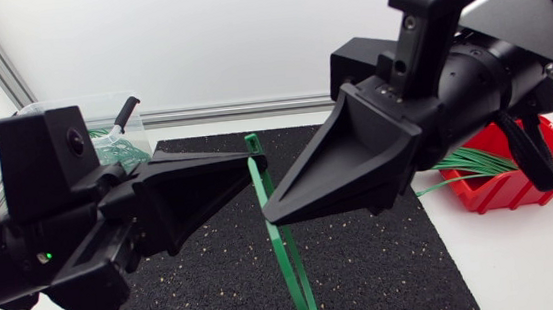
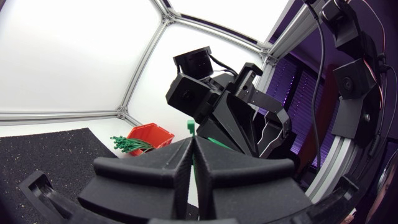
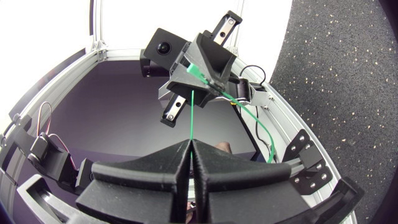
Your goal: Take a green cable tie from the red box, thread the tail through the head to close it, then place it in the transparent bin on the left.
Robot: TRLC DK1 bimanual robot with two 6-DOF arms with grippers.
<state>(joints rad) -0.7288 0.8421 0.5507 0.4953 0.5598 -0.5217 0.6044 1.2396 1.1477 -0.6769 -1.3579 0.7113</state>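
Observation:
A green cable tie [image 1: 282, 245] hangs above the black mat, held by both grippers. My left gripper [image 1: 255, 163] is shut on it just below its head [image 1: 251, 142], which pokes out past the fingertips [image 2: 188, 127]. My right gripper [image 1: 274, 213] is shut on the tail near its tip. In the right wrist view the thin tail end points from my right gripper [image 3: 191, 147] toward the left gripper [image 3: 205, 68] ahead. The rest of the tie curves down toward the table's near edge. The red box [image 1: 520, 179] with green ties [image 1: 473, 166] stands at the right.
The transparent bin [image 1: 102, 115] stands at the back left, partly behind my left arm, with green ties [image 1: 120, 149] in it. A black mat [image 1: 386, 256] covers the middle of the table. The red box [image 2: 151, 135] also shows in the left wrist view, beyond the fingers.

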